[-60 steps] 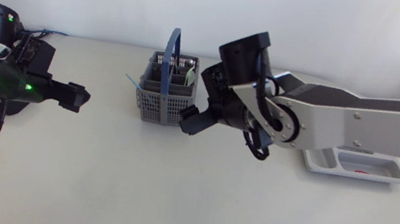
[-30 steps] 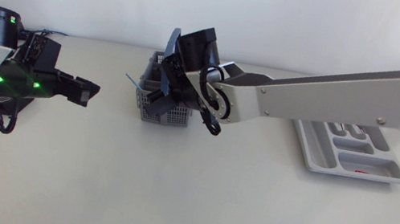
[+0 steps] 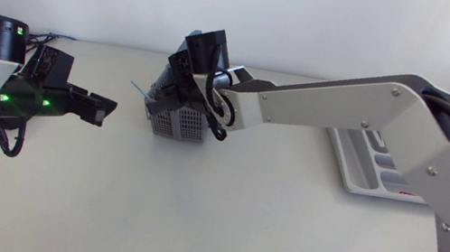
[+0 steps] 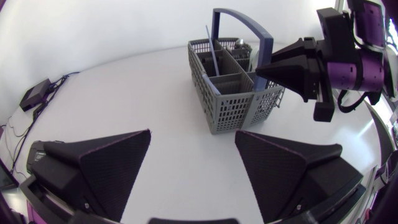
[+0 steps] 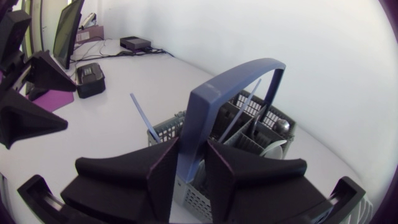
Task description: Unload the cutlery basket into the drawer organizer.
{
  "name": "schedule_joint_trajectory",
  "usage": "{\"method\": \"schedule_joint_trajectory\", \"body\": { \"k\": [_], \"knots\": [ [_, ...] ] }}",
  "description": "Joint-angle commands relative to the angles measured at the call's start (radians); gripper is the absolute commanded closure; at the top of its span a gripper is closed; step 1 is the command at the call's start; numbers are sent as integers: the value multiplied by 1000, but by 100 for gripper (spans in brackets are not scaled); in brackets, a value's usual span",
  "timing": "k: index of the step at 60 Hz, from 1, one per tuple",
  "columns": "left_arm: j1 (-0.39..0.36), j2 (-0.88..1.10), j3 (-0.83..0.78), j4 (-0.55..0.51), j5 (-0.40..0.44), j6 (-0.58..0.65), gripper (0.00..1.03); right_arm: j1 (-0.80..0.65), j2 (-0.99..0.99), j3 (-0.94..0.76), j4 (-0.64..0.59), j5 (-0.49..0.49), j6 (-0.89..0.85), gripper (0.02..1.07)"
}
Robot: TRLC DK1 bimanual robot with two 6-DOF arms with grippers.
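Several pieces of cutlery [image 5: 283, 124] stand in the basket [image 3: 177, 125] on the table [image 3: 191, 221], well apart from the organizer [image 3: 356, 166], so unloading looks barely begun; the right tool [image 5: 193, 146] clamps the basket's handle [image 5: 236, 78], and the left tool [image 4: 193, 134] gapes empty.

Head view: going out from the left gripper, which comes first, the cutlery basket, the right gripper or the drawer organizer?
1. cutlery basket, straight ahead of the left gripper.
2. right gripper, clamped on the basket's blue handle, barely farther.
3. drawer organizer, far off at the right side, partly under the right arm.
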Motion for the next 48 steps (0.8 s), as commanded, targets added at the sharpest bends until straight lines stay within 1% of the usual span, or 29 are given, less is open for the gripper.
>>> {"method": "schedule_joint_trajectory", "body": {
  "k": [1, 16, 21, 29, 39, 48],
  "knots": [
    [-7, -18, -28, 3, 5, 18, 9, 5, -2, -39, 16, 27, -35, 91],
    [-15, -40, -34, -6, 5, 18, 9, -2, -101, -157, 23, -2, -43, 92],
    [-23, -40, -34, -7, 5, 19, 9, -6, -152, -222, 17, -31, -43, 92],
    [-44, -41, -31, -12, 5, 22, 9, -15, -253, -361, 2, -105, -43, 92],
    [-66, -46, -31, -18, 5, 24, 9, -15, -393, -524, 8, -139, -43, 91],
    [-96, -55, -26, -29, 3, 24, 9, -2, -493, -585, -29, -155, -37, 91]
  ]
}}
